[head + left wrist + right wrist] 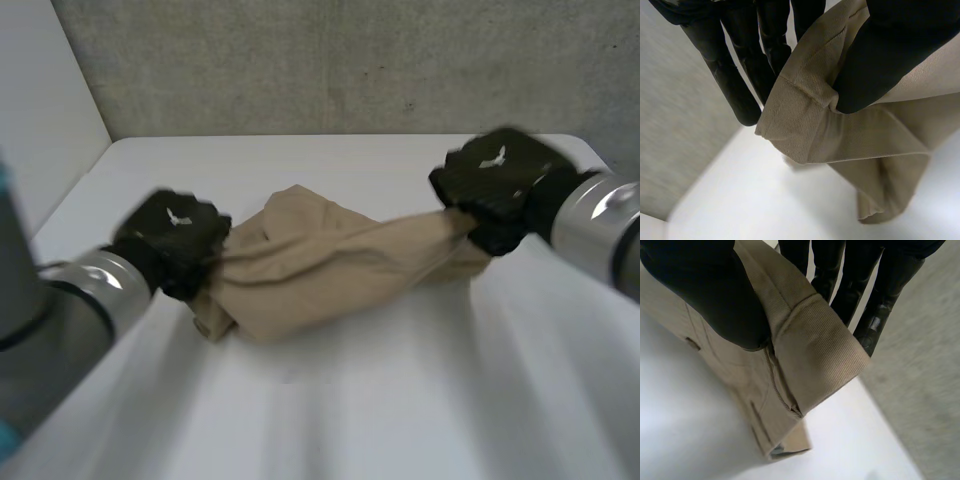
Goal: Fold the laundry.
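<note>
A tan garment (pixel 320 265) hangs bunched between my two hands just above the white table (pixel 400 400). My left hand (pixel 175 235) holds its left end; in the left wrist view the thumb (pixel 885 55) presses the hemmed edge (pixel 800 120) against the fingers (pixel 740 75). My right hand (pixel 495 185) holds the right end, raised a little higher. The right wrist view has the thumb (pixel 715 295) pinching a stitched band (pixel 815 350) against the fingers (pixel 865 295). The cloth's middle sags and folds over itself.
A grey wall (pixel 350 60) stands behind the table's far edge, and a pale panel (pixel 40 100) rises at the far left. Bare tabletop lies in front of the garment and behind it.
</note>
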You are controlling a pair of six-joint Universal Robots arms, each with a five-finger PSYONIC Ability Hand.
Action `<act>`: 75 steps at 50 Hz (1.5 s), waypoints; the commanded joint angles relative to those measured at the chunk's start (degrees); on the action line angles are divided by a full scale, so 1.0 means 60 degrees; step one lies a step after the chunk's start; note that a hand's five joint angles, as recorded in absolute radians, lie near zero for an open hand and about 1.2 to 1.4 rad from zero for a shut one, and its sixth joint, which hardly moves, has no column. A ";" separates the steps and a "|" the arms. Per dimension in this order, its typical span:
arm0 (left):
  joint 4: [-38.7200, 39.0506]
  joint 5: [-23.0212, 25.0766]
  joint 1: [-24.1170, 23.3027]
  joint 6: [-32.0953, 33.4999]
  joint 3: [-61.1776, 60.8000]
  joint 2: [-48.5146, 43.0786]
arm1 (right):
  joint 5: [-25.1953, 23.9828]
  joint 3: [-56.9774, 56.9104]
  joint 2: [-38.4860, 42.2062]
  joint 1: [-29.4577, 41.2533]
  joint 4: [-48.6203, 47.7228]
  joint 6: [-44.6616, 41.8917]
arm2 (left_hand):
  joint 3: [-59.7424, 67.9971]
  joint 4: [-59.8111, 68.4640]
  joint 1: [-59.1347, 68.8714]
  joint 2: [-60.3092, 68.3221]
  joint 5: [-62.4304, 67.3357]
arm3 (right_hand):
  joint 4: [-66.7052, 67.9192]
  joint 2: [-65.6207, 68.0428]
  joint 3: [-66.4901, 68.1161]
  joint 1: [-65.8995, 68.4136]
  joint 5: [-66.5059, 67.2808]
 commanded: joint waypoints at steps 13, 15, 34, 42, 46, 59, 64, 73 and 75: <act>0.0153 -0.0147 0.0019 0.1851 0.1023 -0.1989 | 0.0947 -0.0552 0.2118 0.0082 0.0262 -0.1261 | 0.1951 0.1855 0.2437 0.1884 0.2268 | 0.1985 0.2069 0.2052 0.3974 0.2194; 0.0446 -0.0191 0.0048 0.1733 0.1696 -0.2823 | 0.0976 -0.0698 0.2499 0.0111 -0.0221 -0.1232 | 0.1951 0.1855 0.2437 0.1884 0.2268 | 0.1985 0.2069 0.2052 0.3974 0.2194; 0.8720 -0.0820 -0.0025 0.0183 0.6504 -0.4293 | 0.1987 -0.6631 0.4889 0.0433 -0.6946 -0.0486 | 0.1951 0.1855 0.2437 0.1884 0.2268 | 0.1985 0.2069 0.2052 0.3974 0.2194; 0.7948 -0.1026 -0.0083 -0.0596 0.5423 -0.3823 | 0.1870 -0.6369 0.4801 0.0404 -0.6977 0.0995 | 0.1951 0.1855 0.2437 0.1884 0.2268 | 0.1985 0.2069 0.2052 0.3974 0.2194; 0.7553 -0.0997 -0.0113 -0.0582 0.4340 -0.3822 | 0.1651 -0.5623 0.4932 0.0404 -0.6670 0.0820 | 0.1951 0.1855 0.2437 0.1884 0.2268 | 0.1985 0.2069 0.2052 0.3974 0.2194; 0.7083 -0.0865 -0.0332 -0.0231 0.0909 -0.4700 | 0.1401 -0.2209 0.6368 0.0346 -0.5072 -0.0865 | 0.1951 0.1855 0.2437 0.1884 0.2268 | 0.1985 0.2069 0.2052 0.3974 0.2194; 0.5813 -0.0967 -0.0669 0.1114 0.0148 -0.4775 | 0.1416 -0.1345 0.6047 0.0331 -0.4458 -0.0778 | 0.1951 0.1855 0.2437 0.1884 0.2268 | 0.1985 0.2069 0.2052 0.3974 0.2194; 0.2559 -0.1377 -0.0728 0.2319 -0.1654 -0.2214 | 0.1299 0.0837 0.3368 0.0345 -0.2043 -0.0968 | 0.1951 0.1855 0.2437 0.1884 0.2268 | 0.1985 0.2069 0.2052 0.3974 0.2194; 0.1857 -0.1436 -0.0772 0.2334 -0.1991 -0.1716 | 0.1255 0.1481 0.2752 0.0346 -0.1193 -0.1143 | 0.1951 0.1855 0.2437 0.1884 0.2268 | 0.1985 0.2069 0.2052 0.3974 0.2194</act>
